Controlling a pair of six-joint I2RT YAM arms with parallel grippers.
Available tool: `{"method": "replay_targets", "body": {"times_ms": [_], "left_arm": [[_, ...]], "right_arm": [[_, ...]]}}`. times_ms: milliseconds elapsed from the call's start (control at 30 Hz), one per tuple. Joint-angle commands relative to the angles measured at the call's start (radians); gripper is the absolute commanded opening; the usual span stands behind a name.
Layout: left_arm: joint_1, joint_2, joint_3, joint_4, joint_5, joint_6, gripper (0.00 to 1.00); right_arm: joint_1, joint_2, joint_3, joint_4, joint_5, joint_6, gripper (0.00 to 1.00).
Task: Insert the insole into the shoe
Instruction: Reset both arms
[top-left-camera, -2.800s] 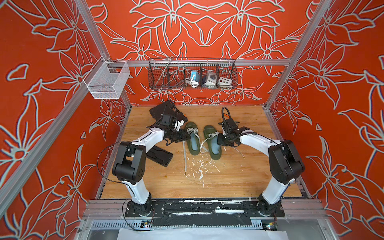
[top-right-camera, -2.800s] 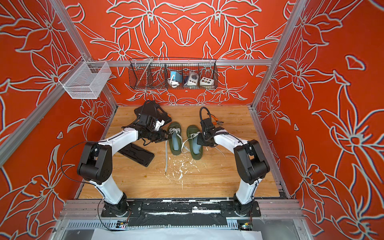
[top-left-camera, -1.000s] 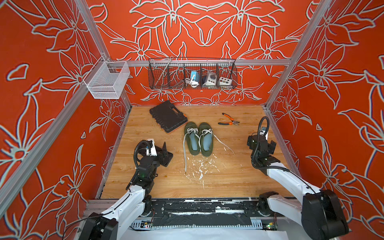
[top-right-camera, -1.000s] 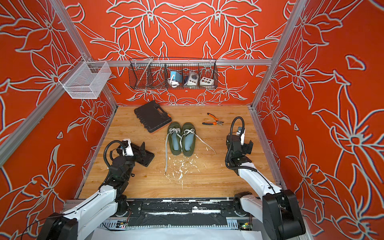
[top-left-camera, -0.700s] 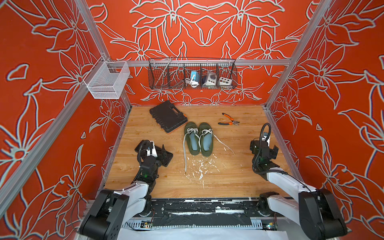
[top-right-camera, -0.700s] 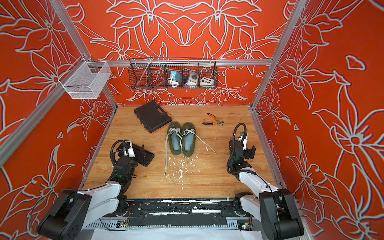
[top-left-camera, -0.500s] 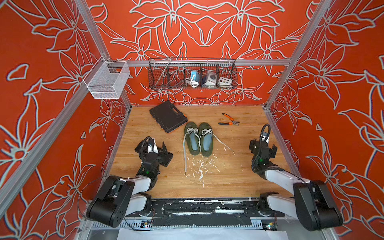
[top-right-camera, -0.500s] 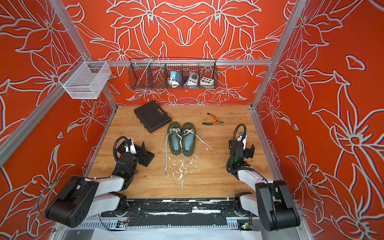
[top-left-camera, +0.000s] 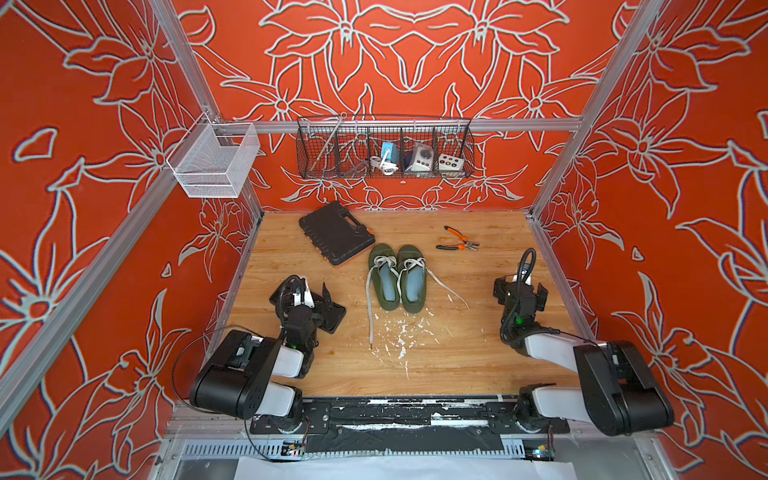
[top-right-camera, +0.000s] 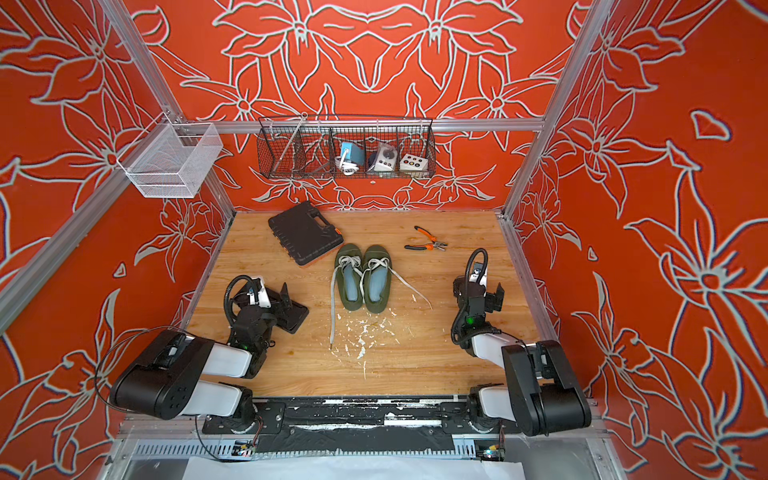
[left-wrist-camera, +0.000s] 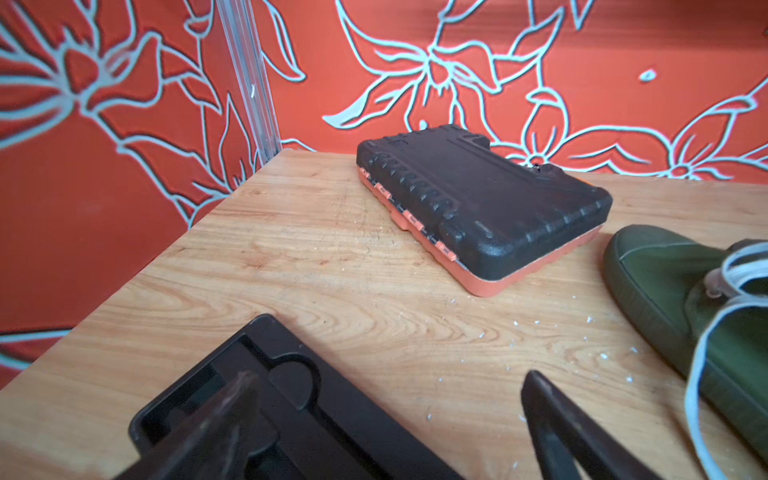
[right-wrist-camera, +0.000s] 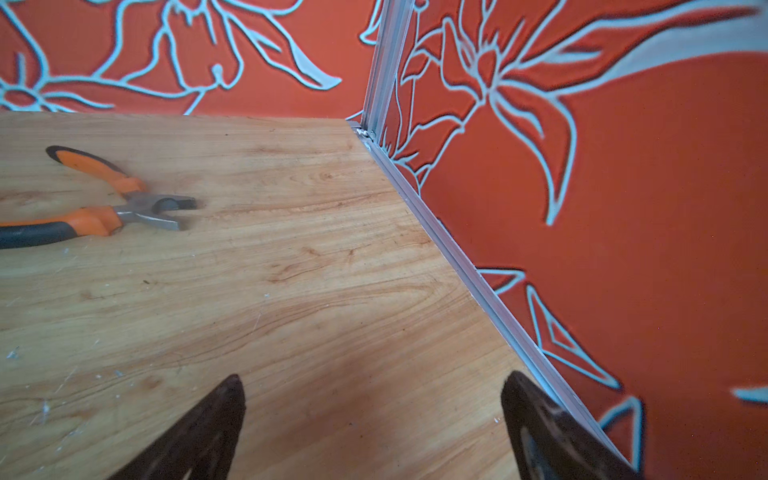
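Note:
Two green shoes with white laces stand side by side mid-table, the left shoe touching the right shoe. A pale blue insole lies inside the left one, and another insole inside the right one. My left gripper is open and empty, low over a black tray, to the left of the shoes. My right gripper is open and empty near the right wall. The left wrist view catches one shoe's toe.
A black tray lies under the left gripper. A black and orange tool case sits at the back left, orange-handled pliers at the back right. Wire baskets hang on the walls. White flecks dot the wood.
Both arms have pulled back from the shoes toward the front edge and folded down at the sides. The grippers stay open. The shoes now stand close together.

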Motion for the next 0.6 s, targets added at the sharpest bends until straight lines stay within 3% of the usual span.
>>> {"method": "replay_targets", "body": {"times_ms": [0, 67, 100, 133, 200, 300, 400, 500, 567], "left_arm": [[0.011, 0.003, 0.005, 0.040, 0.020, 0.007, 0.98], [0.011, -0.009, 0.010, 0.013, 0.023, 0.004, 0.98], [0.011, -0.004, 0.007, 0.027, 0.022, 0.006, 0.97], [0.011, 0.000, 0.006, 0.039, 0.021, 0.007, 0.97], [0.012, -0.007, 0.006, 0.024, 0.023, 0.006, 0.97], [0.011, -0.006, 0.006, 0.026, 0.024, 0.006, 0.97], [0.010, -0.003, 0.007, 0.028, 0.034, 0.011, 0.98], [0.012, -0.001, 0.012, 0.022, 0.045, 0.015, 0.97], [0.011, -0.003, 0.008, 0.027, 0.045, 0.016, 0.97]], "right_arm": [[-0.011, 0.018, -0.024, 0.085, -0.102, -0.053, 0.98], [-0.013, 0.101, -0.088, 0.272, -0.201, -0.094, 0.99], [-0.011, 0.178, -0.119, 0.454, -0.179, -0.114, 0.98], [0.000, 0.175, -0.123, 0.470, -0.157, -0.122, 0.98], [-0.003, 0.072, -0.082, 0.224, -0.168, -0.079, 0.98], [-0.017, 0.146, -0.084, 0.349, -0.165, -0.096, 0.98], [-0.017, 0.090, -0.064, 0.210, -0.169, -0.071, 0.98], [-0.018, 0.133, -0.078, 0.314, -0.170, -0.088, 0.98], [-0.019, 0.101, -0.063, 0.234, -0.168, -0.078, 0.98]]}}
